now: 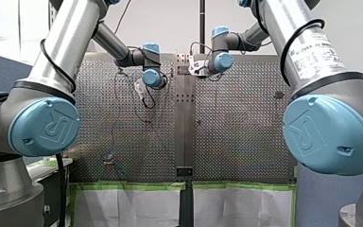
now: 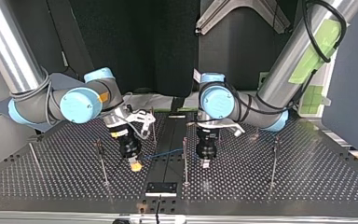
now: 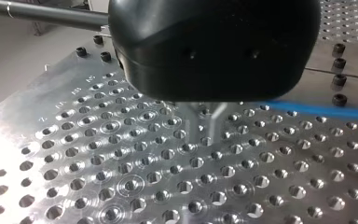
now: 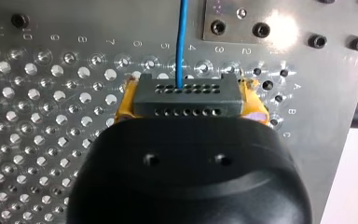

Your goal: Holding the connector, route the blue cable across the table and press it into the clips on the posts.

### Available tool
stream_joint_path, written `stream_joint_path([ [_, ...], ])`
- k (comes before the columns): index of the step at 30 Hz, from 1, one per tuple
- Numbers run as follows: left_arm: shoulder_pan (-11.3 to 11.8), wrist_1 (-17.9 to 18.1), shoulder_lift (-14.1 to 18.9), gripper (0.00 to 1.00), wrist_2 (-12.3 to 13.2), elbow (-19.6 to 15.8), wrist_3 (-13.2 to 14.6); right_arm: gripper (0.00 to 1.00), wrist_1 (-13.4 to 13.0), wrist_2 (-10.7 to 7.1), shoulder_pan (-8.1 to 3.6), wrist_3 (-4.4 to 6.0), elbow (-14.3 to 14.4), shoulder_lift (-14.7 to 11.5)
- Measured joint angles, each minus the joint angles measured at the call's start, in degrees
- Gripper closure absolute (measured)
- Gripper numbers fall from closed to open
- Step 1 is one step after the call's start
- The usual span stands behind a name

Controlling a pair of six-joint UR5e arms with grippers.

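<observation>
Blue cable, thin and likely limp, runs between my right gripper and my left gripper in the top view. Right wrist view: yellow pads pinch the light, rigid connector, the sound hold. Left wrist view: I cannot tell that gripper's state.

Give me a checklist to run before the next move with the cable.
1. connector held in right hand: ok.
2. cable leaves connector straight, no kink: ok.
3. left hand gripping cable: cannot tell.
4. cable pressed in at the post between the hands: cannot tell, too small.
5. hands apart from each other: ok.
</observation>
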Motion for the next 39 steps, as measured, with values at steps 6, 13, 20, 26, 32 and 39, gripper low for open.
stream_joint_path([
  [6, -0.3, -1.6, 0.1, 0.32, -0.5, 0.0, -0.2, 1.00, 0.1, -0.15, -0.04, -0.05, 0.0, 0.0],
  [13, -0.6, -4.8, 1.3, 0.00, -3.4, 0.0, 0.9, 1.00, 0.7, -0.19, 0.21, -0.12, 0.0, -0.1],
  [20, -1.3, -8.0, 4.2, 0.00, -6.5, -0.2, 1.8, 1.00, 1.9, -0.20, 0.25, 0.14, 0.0, -1.7],
  [26, -2.6, -10.7, 7.0, 0.00, -7.7, -2.2, 2.1, 1.00, 3.3, -0.20, 0.11, 0.70, 0.2, -4.1],
  [32, -3.8, -13.6, 9.8, 0.00, -5.4, -5.0, 1.8, 1.00, 5.0, -0.20, 0.34, 0.99, 0.5, -4.7],
  [39, -5.4, -17.4, 13.6, 0.00, -1.8, -8.8, 1.0, 1.00, 5.5, -0.20, 0.50, 1.02, 1.7, -4.8],
])
